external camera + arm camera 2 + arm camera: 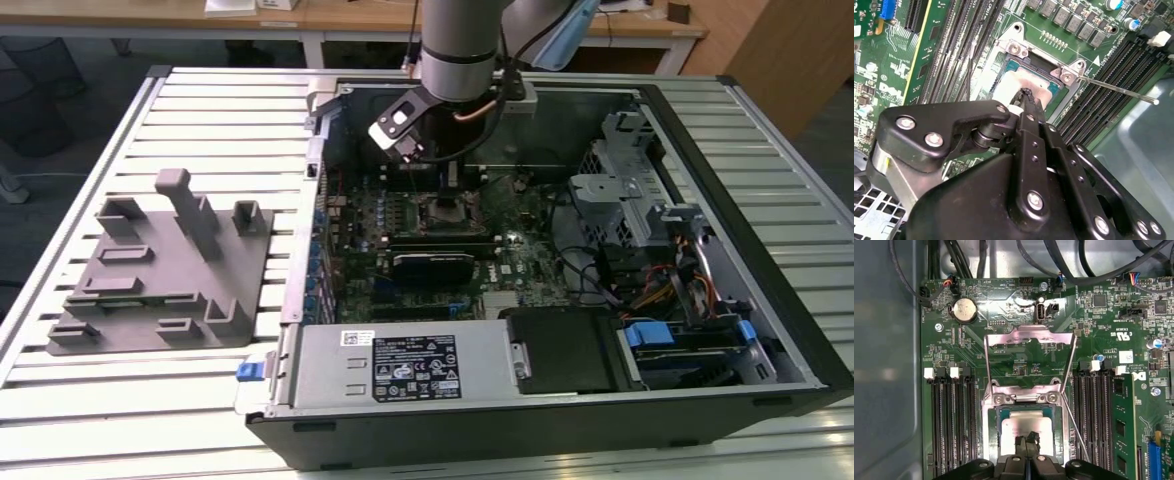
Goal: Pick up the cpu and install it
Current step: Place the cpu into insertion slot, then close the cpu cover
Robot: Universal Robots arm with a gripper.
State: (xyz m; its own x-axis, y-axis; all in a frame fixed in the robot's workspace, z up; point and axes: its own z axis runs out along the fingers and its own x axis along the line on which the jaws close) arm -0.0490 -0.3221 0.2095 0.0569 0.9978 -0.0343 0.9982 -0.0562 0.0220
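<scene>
First wrist view: tool (1026, 444) tips together over cpu (1016, 427); cpu lies within socket frame (988, 432) edges.

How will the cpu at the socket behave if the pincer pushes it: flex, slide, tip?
Likely stiff: the cpu is a flat metal-topped square. Its smooth top probably gives the pincer little grip. Lying flat in the socket frame, tipping seems unlikely.

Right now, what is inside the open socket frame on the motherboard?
The cpu lies inside the socket frame, its silvery top showing. The gripper covers part of that top, and whatever lies beneath the cpu is hidden.
</scene>
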